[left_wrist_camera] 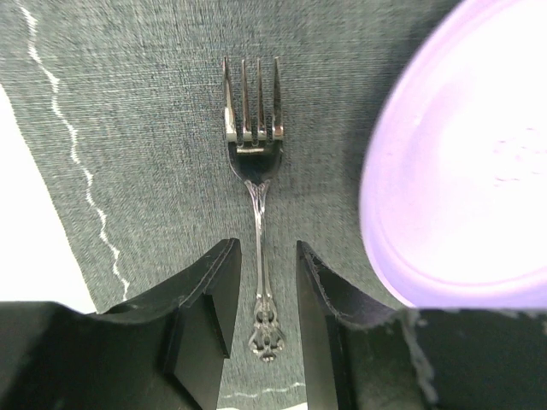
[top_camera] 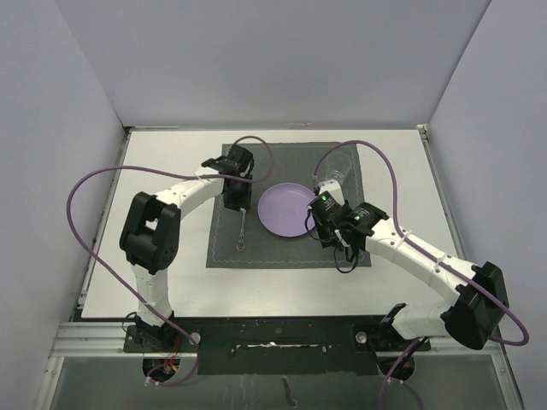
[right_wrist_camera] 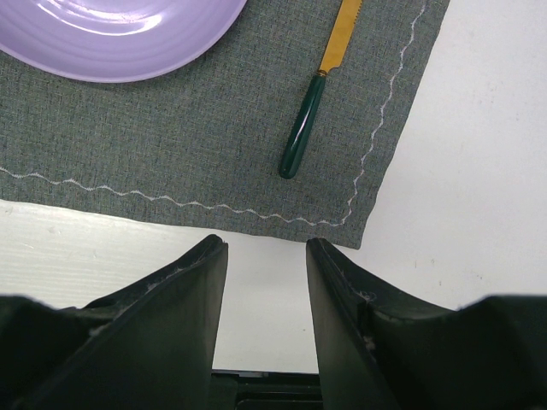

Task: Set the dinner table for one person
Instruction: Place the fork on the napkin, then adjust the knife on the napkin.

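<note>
Now, what my next move turns on is the fork [left_wrist_camera: 255, 205] and how it lies against the left end effector [left_wrist_camera: 263, 256]. In the left wrist view its long axis runs straight out along the end effector's own line. The ornate handle end sits between the two jaws and the tines point away from the wrist. The jaws stand narrowly apart, one on each side of the handle. I see a sliver of grey placemat [left_wrist_camera: 145, 128] between each jaw and the metal, so I judge nothing is gripped.

The fork lies flat on the placemat, just beside the purple plate [left_wrist_camera: 461, 171], on the left arm's side of it. The placemat itself rests on the white surface [top_camera: 171, 282], which spreads out around it.

The left arm is plainly the nearer one. The right end effector [right_wrist_camera: 265, 248] hangs moderately parted and empty over the placemat's near corner, close to the green-handled knife [right_wrist_camera: 303, 128] on the far side of the plate.

I reckon a straight lift would clear the handle, and any sideways drift could nudge the fork askew.
</note>
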### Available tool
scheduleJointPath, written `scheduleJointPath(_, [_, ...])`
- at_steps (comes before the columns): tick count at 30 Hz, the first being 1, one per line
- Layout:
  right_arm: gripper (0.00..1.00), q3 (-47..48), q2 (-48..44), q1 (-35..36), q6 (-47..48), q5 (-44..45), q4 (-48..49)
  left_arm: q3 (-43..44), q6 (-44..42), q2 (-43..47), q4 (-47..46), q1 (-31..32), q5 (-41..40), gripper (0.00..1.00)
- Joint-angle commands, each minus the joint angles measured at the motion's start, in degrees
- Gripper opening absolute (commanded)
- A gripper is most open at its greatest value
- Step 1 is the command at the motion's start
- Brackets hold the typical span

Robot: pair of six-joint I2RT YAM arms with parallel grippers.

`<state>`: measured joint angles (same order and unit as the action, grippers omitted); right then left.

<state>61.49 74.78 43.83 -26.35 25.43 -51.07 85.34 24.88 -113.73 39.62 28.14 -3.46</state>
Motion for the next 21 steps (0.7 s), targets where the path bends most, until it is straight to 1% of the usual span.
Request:
scheduleJointPath(1, [0.43, 2.67, 0.47, -0.33, 0.31, 1.20, 1.15, 4.02, -1.55, 9.97, -2.04, 0.00, -1.10, 0.31])
scheduleJointPath(4, [0.43, 3.26, 1.21, -0.83, 0.76, 2.24, 1.34, 2.00, -1.28, 14.03, -2.93, -0.02, -2.50, 0.31])
scheduleJointPath(6, [0.44, 3.06, 1.95, -2.53, 1.70, 1.56, 2.57, -1.73, -0.61, 18.61, -5.62, -0.02, -4.16, 0.31])
scheduleJointPath(9, [0.43, 2.59, 4.20, -8.21, 3.29, -1.94, 5.19, -10.40, -0.41, 27.16, -12.59, -0.02, -5.52, 0.31])
scheduleJointPath(12, [0.38, 3.02, 7.21, -13.22, 4.61, -4.14, 7.48, -20.26, -0.06, 36.52, -19.75, -0.08, -6.02, 0.31])
scheduleJointPath(15, [0.36, 3.89, 10.68, -16.75, 5.49, -6.52, 9.47, -27.91, 0.58, 44.22, -24.31, -0.15, -6.35, 0.35])
scheduleJointPath(19, [0.33, 4.98, 15.01, -18.69, 5.61, -9.18, 11.43, -33.77, 1.43, 50.05, -25.12, -0.10, -6.31, 0.34])
scheduleJointPath(21, [0.33, 5.27, 16.56, -18.72, 5.60, -10.18, 12.26, -35.61, 1.73, 51.34, -24.95, -0.10, -5.93, 0.34])
